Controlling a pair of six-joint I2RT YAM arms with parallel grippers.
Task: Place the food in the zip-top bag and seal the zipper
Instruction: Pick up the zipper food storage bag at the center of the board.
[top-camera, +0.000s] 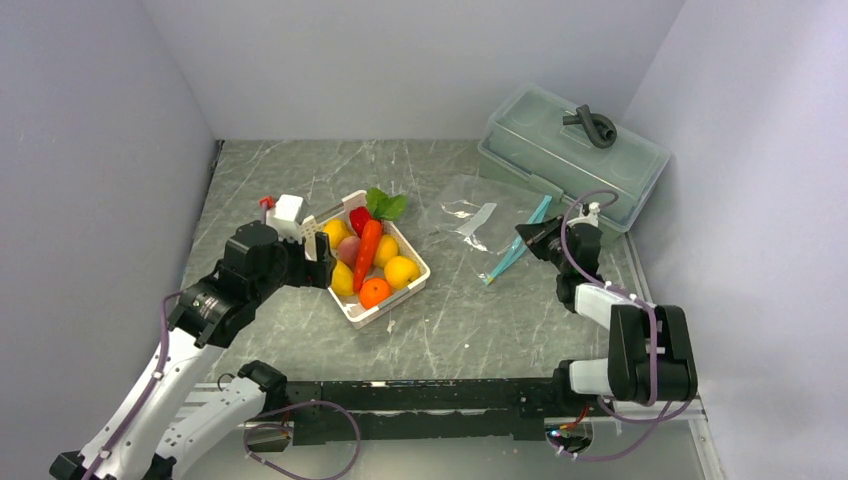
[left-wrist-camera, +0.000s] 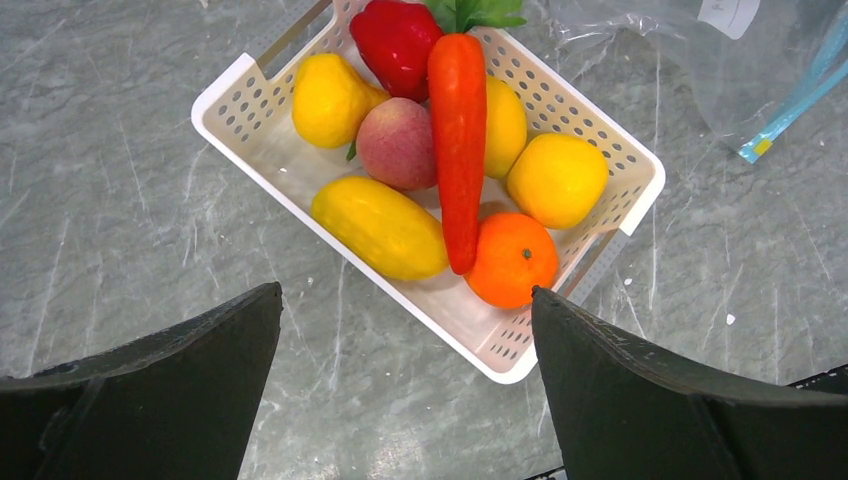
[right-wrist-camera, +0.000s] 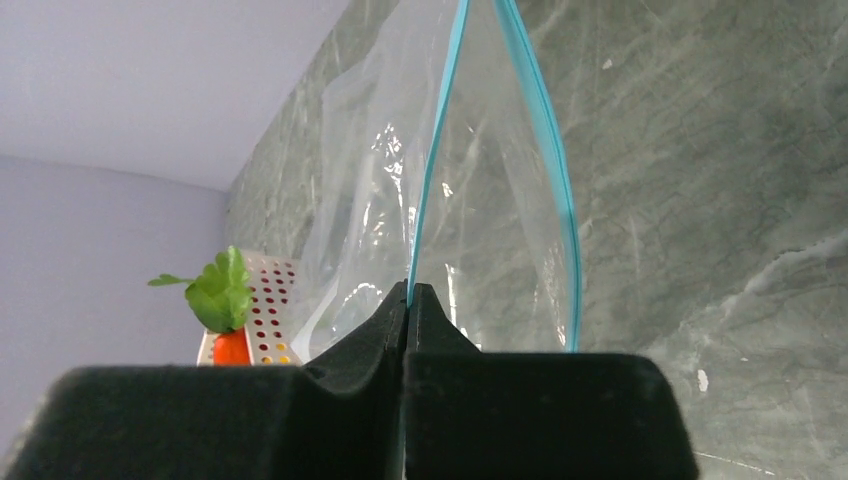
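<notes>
Right wrist view: right pincer (right-wrist-camera: 407, 292) pinching 1 zipper (right-wrist-camera: 436, 150) lip — left pincer (left-wrist-camera: 405, 295) spread, basket (left-wrist-camera: 222, 92) of food (left-wrist-camera: 458, 150) just ahead.

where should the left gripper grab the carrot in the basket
Take the carrot around the middle of its orange body, coming down from above. It lies on top of the other fruit in the basket, so its sides are exposed there. Turn the open left gripper to close across its narrow width.
</notes>
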